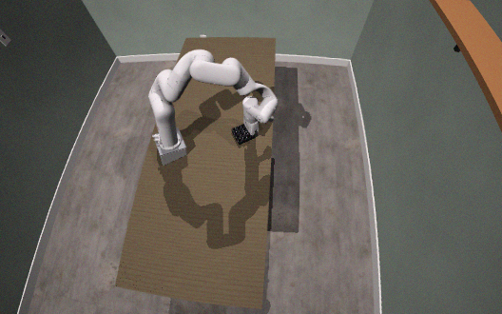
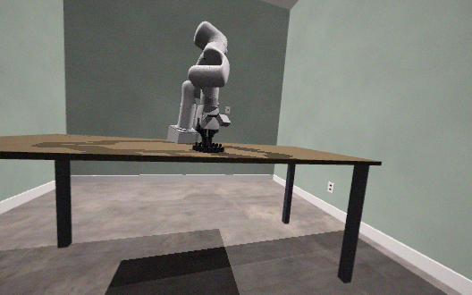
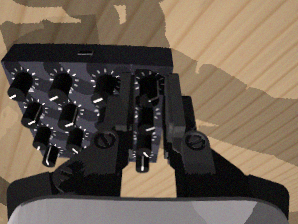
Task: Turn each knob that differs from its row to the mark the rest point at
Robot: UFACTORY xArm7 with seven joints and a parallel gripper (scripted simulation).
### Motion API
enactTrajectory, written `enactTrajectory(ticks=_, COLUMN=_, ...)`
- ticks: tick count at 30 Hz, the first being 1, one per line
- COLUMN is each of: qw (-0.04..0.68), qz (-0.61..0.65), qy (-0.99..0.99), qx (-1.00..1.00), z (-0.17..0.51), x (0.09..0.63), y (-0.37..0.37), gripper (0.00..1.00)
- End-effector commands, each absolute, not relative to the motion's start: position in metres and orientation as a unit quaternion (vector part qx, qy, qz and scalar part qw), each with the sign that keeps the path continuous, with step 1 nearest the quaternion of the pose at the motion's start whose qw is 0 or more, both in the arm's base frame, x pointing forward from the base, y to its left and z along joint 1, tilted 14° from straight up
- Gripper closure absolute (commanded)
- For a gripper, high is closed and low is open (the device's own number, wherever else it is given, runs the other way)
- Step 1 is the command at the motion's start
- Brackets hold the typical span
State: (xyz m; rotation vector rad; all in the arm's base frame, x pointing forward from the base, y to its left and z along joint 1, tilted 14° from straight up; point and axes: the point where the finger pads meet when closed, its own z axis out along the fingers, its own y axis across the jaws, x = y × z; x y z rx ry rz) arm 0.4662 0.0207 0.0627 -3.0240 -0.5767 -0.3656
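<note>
Four knobs of row A show in the wrist view, along the rear of the black box (image 1: 243,135) (image 2: 208,148) (image 3: 100,57), whose socket (image 3: 85,52) faces away from the gripper (image 1: 252,132) (image 2: 206,142) (image 3: 149,91). The lines on A1 (image 3: 21,85), A2 (image 3: 61,86) and A3 (image 3: 105,85) slant front-left; A4 (image 3: 148,89) stands between the fingers, with a gap on either side, so the gripper is released and grasps nothing. The fingers hide part of the middle rows. The box lies on the wooden table (image 1: 190,257) (image 2: 313,154), near its long edge and well apart from the arm's base (image 1: 172,157) (image 2: 174,135). Shadows of the arm cross the tabletop. Around are green walls (image 1: 428,190) (image 2: 380,89), a grey plank floor (image 1: 328,190) (image 2: 156,201) and white skirting.
</note>
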Motion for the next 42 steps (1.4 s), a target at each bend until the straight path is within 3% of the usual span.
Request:
enactTrajectory(ticks=1, qw=0.021, qz=-0.119, qy=-0.186, qx=-0.975, z=0.064, x=0.467, y=0.021, gripper=0.81)
enactTrajectory(ticks=42, qw=0.021, qz=-0.119, qy=-0.186, qx=-0.975, z=0.099, x=0.459, y=0.018, gripper=0.81)
